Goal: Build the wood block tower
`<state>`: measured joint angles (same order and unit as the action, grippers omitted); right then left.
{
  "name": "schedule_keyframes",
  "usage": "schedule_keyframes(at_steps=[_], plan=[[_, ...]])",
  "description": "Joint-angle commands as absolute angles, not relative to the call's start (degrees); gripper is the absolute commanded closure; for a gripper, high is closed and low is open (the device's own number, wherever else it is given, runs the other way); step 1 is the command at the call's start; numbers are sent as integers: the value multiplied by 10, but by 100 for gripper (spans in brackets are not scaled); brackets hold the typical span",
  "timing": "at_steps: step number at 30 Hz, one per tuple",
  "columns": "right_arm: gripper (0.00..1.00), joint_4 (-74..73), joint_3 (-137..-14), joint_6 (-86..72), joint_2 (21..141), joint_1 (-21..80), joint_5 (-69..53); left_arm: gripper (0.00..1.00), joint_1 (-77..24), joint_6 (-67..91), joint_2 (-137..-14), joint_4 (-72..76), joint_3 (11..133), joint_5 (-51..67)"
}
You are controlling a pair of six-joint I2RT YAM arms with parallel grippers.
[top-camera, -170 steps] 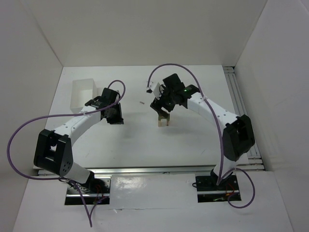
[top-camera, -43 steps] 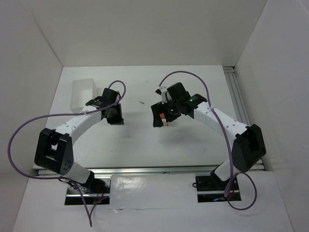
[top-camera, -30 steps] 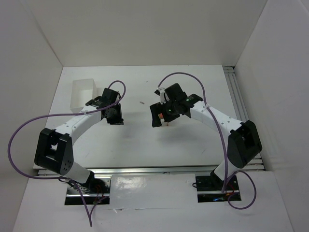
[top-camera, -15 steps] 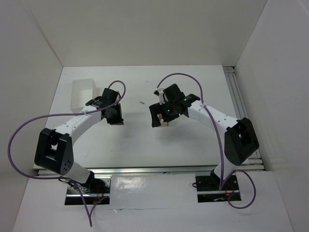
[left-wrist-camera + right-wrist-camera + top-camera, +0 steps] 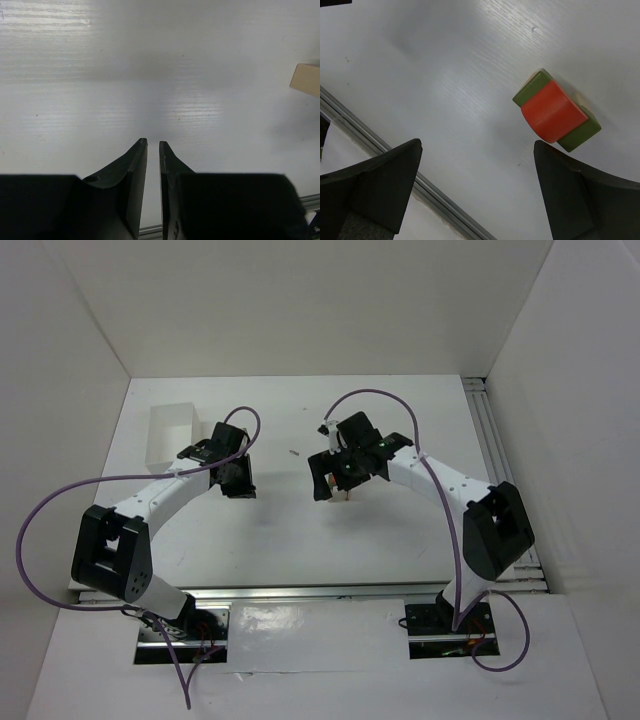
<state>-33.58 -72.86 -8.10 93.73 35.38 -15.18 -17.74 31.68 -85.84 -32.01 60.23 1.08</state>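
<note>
The fingers point(image 5: 375, 185) of the right gripper point(image 5: 477, 150) are spread as wide as they go and pinch nothing. The wood block tower point(image 5: 556, 111) stands free on the tabletop point(image 5: 445, 75) beyond them, off to the right of their centre line and touching neither. From above I see its red half-round piece point(image 5: 552, 110) lying across a dark green block point(image 5: 580, 135), with a sliver of pale wood beneath. I judge the wide spread is there so the fingers clear the stack without nudging it. The red cap looks seated, so I think the build is at or near its end.

The left gripper point(image 5: 153, 145) has its fingers drawn nearly together. A thin slit of tabletop shows between them, with nothing in it. A tan block point(image 5: 307, 80) peeks in at the right edge of that view, well apart from the tips; it is probably part of the tower, though I cannot be sure.

From overhead, the right arm point(image 5: 440, 475) rises from its base, folds at the elbow and runs left toward the middle, with its wrist tipped down over the tower. The left arm point(image 5: 160, 495) bends low and runs up and right, its wrist hanging near the translucent white box point(image 5: 170, 435). I take that as parked clear of the work.
</note>
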Motion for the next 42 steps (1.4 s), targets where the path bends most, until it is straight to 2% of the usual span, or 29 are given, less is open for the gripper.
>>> schedule_keyframes(at_steps=[1,15,24,27,31,33,35,38,42], plan=[[0,-316,-757,-83,946,357,-141,72,-174,317,-859,-323,611,4],[0,-322,-751,-77,946,357,-154,72,-174,317,-859,-323,611,4],[0,-395,-757,-77,884,362,-129,72,-174,317,-864,-323,611,-2],[0,-415,-764,-97,851,362,-49,72,-174,317,-864,-323,611,-2],[0,-415,-744,-208,782,355,302,72,-174,317,-864,-323,616,-8],[0,-426,-722,-276,729,335,377,72,-174,317,-857,-328,616,-8],[0,-397,-683,-298,671,291,398,72,-174,317,-850,-328,611,-14],[0,-343,-641,-298,621,232,351,72,-174,317,-850,-328,611,-14],[0,-344,-616,-298,650,166,312,72,-174,317,-838,-334,616,-20]])
